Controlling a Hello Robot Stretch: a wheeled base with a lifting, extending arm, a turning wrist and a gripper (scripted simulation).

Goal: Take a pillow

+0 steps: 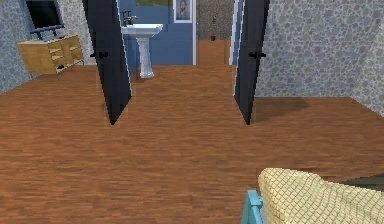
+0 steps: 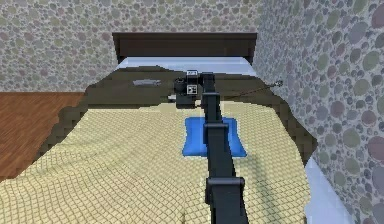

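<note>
Well, the robot's two-fingered claw point(image 2: 180, 88) sits at the far end of the dark square arm bar point(image 2: 218, 165), over the rumpled dark brown cover point(image 2: 130, 92) that lies across the upper part of the bed. With that cover right behind the fingers, I cannot tell whether the claw holds anything or how its fingers are set. Two small white squares with black marks point(image 2: 190, 74) are on the claw's own body.

Farther down the arm, a flat blue rectangular pillow point(image 2: 193, 138) lies on the pale yellow quilted blanket point(image 2: 110, 160), and the bar crosses over its middle. Past the claw come white bedding point(image 2: 150, 64) at the head of the bed and a dark wooden headboard point(image 2: 185, 43) against pebble-patterned wallpaper point(image 2: 50, 40).

Looking ahead, a corner of the yellow blanket shows at the forward view's bottom right. Reddish-brown plank floor point(image 1: 170, 150) runs to two dark doors point(image 1: 110, 60) standing ajar. Between them is a white pedestal sink point(image 1: 146, 40) against a blue wall. A light wooden dresser point(image 1: 50, 53) stands at the far left.
</note>
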